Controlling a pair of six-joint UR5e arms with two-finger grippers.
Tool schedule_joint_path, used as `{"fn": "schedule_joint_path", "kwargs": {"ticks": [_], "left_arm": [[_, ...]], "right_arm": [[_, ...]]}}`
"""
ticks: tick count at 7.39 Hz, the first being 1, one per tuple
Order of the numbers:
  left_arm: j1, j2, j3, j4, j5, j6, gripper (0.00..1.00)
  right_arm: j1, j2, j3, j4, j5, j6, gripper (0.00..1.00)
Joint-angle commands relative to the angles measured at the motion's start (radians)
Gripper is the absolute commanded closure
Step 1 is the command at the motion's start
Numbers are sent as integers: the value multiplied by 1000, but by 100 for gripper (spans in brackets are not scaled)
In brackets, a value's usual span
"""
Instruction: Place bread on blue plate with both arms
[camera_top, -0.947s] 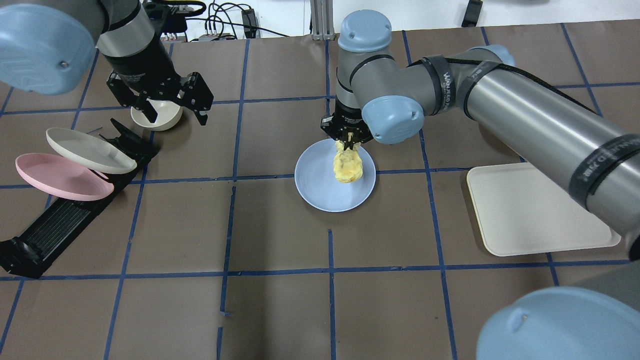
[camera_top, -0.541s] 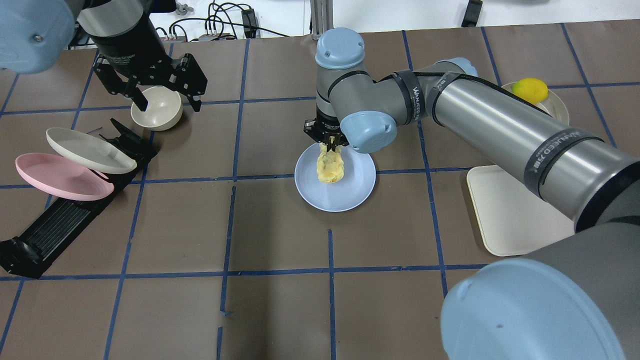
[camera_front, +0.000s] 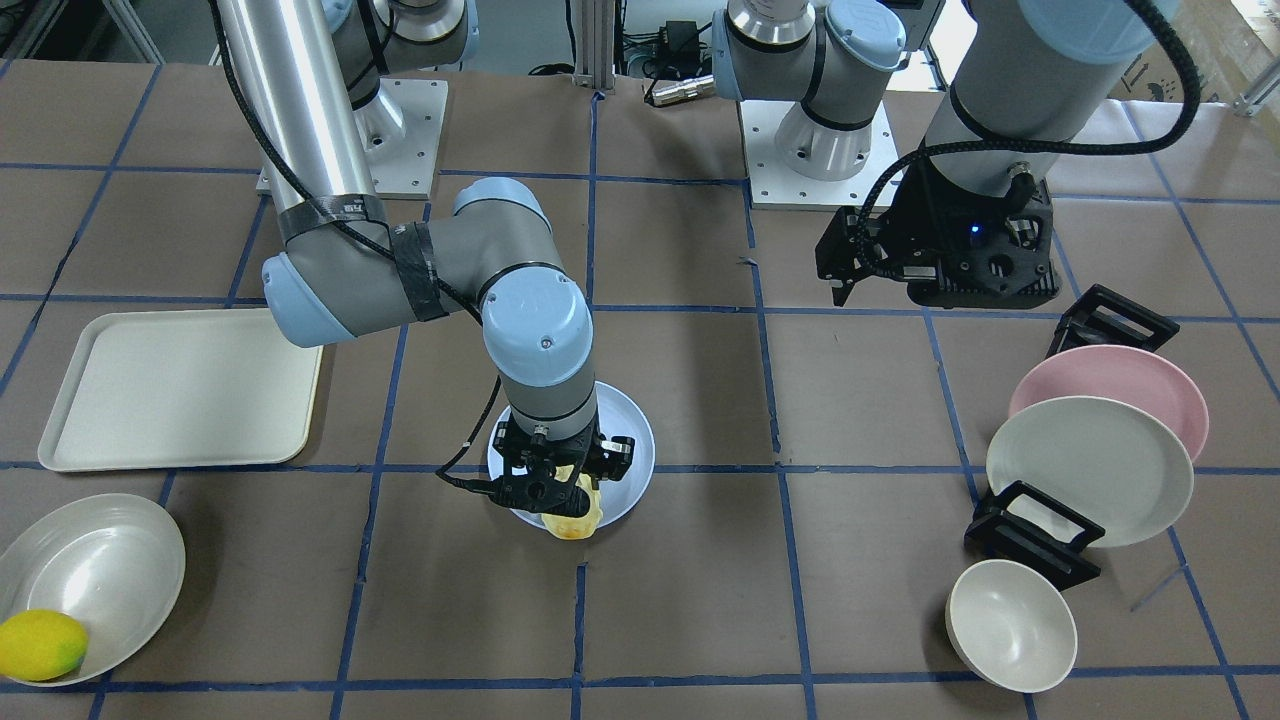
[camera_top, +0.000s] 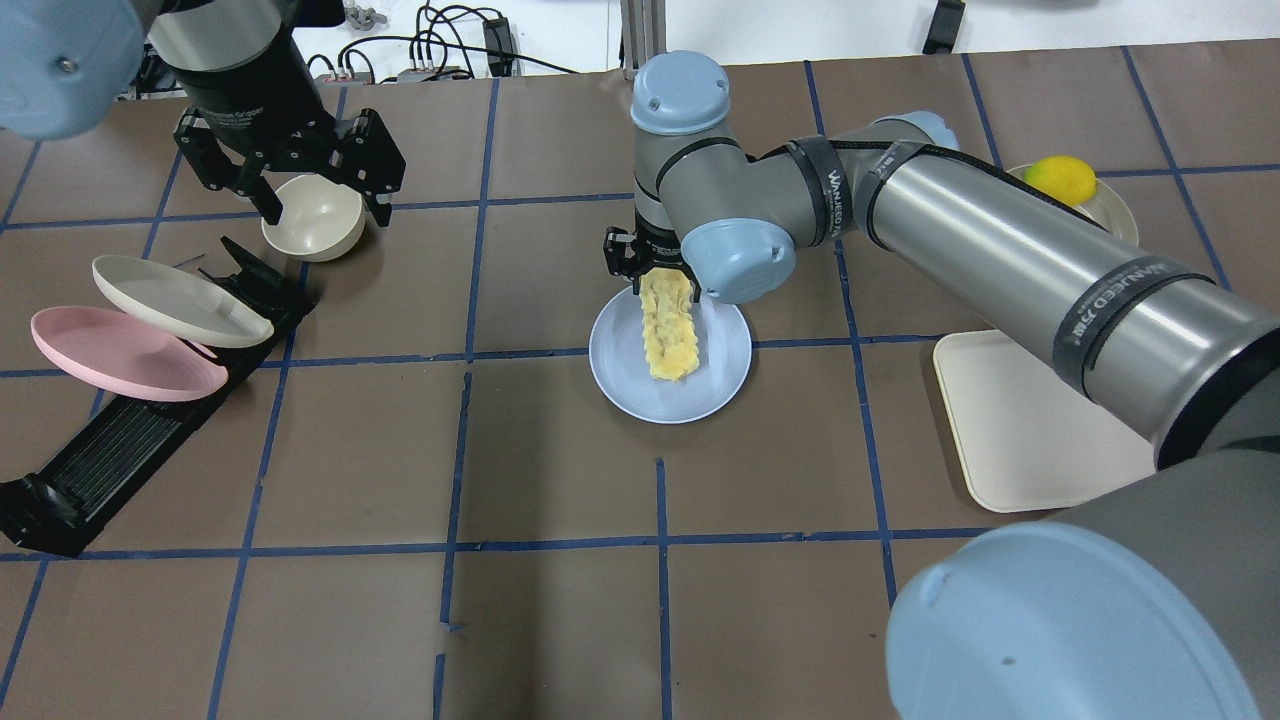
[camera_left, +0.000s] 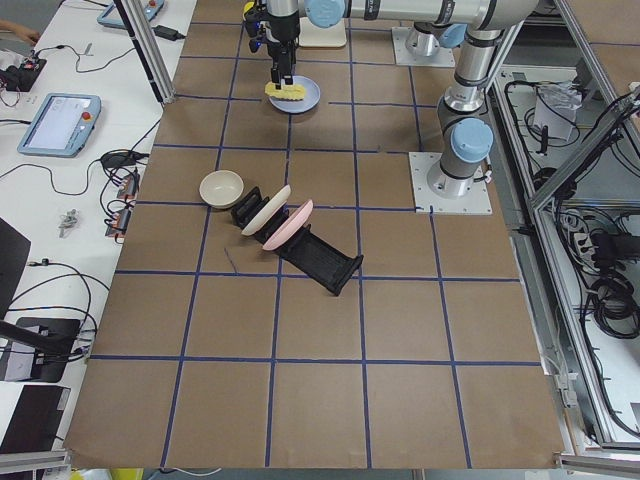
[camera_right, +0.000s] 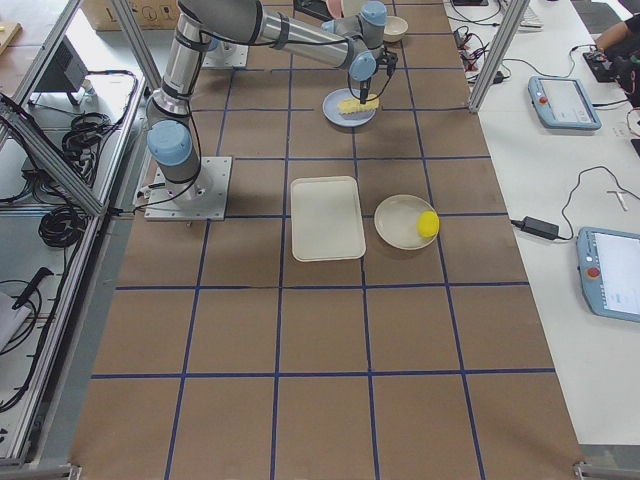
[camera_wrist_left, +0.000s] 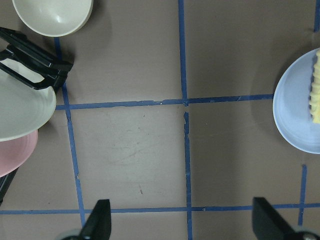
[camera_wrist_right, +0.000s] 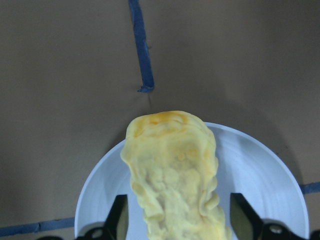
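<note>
Bread lies on blue plate, seemingly loose inside the spread right gripper.

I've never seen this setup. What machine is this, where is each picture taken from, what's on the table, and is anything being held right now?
The machine is a robot with a left arm and a right arm at a brown table, each ending in a two-finger gripper. Two pictures look down on the table, one from behind the robot, one facing it; two look along it from either end; two come from cameras on the wrists. The bread lies on the blue plate. The right gripper sits over the bread's far end, fingers apart on either side, so nothing is gripped. The left gripper hangs open and empty. Also there: a black rack holding a pink plate and a cream plate, a cream bowl, a cream tray, and a lemon in a shallow dish.
</note>
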Motion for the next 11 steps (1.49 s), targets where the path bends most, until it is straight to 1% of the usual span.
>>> {"fn": "schedule_joint_path", "kwargs": {"ticks": [1, 2, 3, 4, 5, 6, 7, 8, 10, 11], "left_arm": [[-1, -10, -2, 0, -7, -14, 0], [-1, -16, -8, 7, -8, -21, 0], [-3, -10, -2, 7, -4, -23, 0], [-1, 9, 1, 6, -4, -23, 0], [-3, 11, 1, 6, -7, -21, 0], [-3, 11, 1, 6, -8, -23, 0], [-4, 16, 1, 6, -7, -23, 0], [-4, 19, 1, 7, -7, -23, 0], [-4, 20, 1, 7, -1, -23, 0], [-4, 22, 1, 7, -4, -23, 0]], "right_arm": [[-27, -42, -2, 0, -35, -20, 0], [-53, -76, 5, -2, -46, -93, 0], [-99, -93, -4, -12, -116, -235, 0], [-162, -132, -7, -2, -115, -314, 0], [-226, -171, -1, 17, -96, -363, 0], [-256, -195, 2, 43, -73, -403, 0], [-263, -208, -11, 88, -74, -426, 0], [-279, -235, -22, 186, -80, -458, 0], [-378, -283, -10, 245, -74, -604, 0], [-404, -315, -10, 371, -85, -641, 0]]}}
